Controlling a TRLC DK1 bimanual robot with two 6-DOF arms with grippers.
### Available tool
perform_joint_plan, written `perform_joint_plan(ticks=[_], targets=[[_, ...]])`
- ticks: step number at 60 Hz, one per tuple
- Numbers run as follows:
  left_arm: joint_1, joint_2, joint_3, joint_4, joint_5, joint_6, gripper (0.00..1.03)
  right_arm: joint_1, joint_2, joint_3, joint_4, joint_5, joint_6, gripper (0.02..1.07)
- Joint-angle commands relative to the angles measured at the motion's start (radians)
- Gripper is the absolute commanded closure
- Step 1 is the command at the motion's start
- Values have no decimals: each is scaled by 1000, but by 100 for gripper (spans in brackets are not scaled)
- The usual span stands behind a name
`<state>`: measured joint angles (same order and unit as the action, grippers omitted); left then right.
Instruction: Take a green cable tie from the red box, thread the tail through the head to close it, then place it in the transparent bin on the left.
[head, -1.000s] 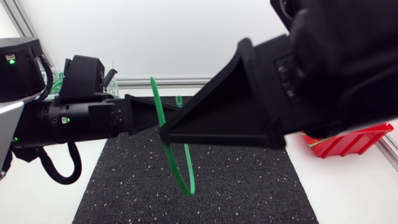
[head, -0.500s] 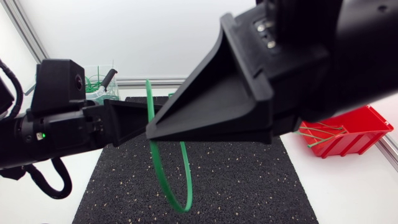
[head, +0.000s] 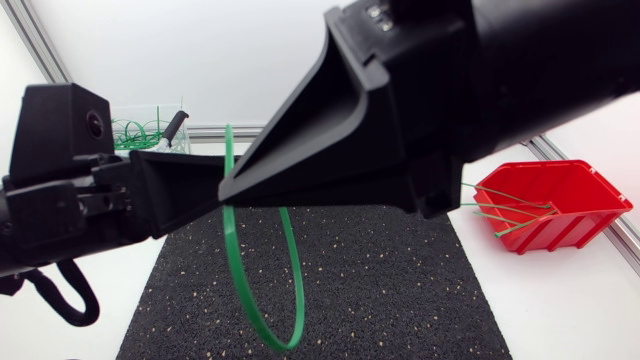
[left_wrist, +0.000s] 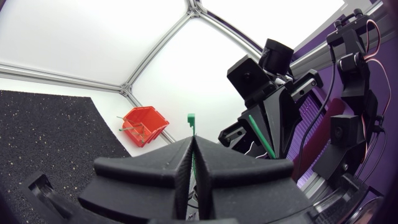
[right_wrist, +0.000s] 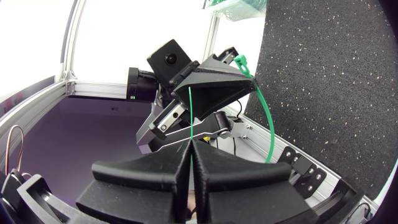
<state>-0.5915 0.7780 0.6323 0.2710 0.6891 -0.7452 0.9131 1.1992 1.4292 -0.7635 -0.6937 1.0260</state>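
Risen nearer camera, left claw (left_wrist: 191, 146) and right claw (right_wrist: 189, 144) both pinching one green cable tie (head: 226, 240)

Looming right arm (head: 480, 90), cut off at the head view's upper edge, hides part of the green cable tie (head: 232, 270) loop beyond the jaws, while the left arm (head: 70, 200) covers part of the transparent bin (head: 140, 127).

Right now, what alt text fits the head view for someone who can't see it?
The left gripper and right gripper meet above a black mat, both pinching a green cable tie bent into a loop. A red box sits at right, a transparent bin at back left.
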Motion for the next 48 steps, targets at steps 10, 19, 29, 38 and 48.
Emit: perform_joint_plan(ticks=[10,19,29,38,48], targets=[[-7,-26,-31,46,-3,-56,100,-31,11,31,-3,-33,60,102],[-8,-25,-25,60,-3,-82,100,-52,10,37,-31,-76,77,102],[-30,-25,-17,60,-3,-97,100,-63,-10,30,-36,-95,92,102],[-54,-25,-9,62,-11,-98,100,-74,-21,2,-7,-95,94,102],[-71,-33,-9,59,-23,-98,100,-91,-26,-7,-33,-122,144,102]])
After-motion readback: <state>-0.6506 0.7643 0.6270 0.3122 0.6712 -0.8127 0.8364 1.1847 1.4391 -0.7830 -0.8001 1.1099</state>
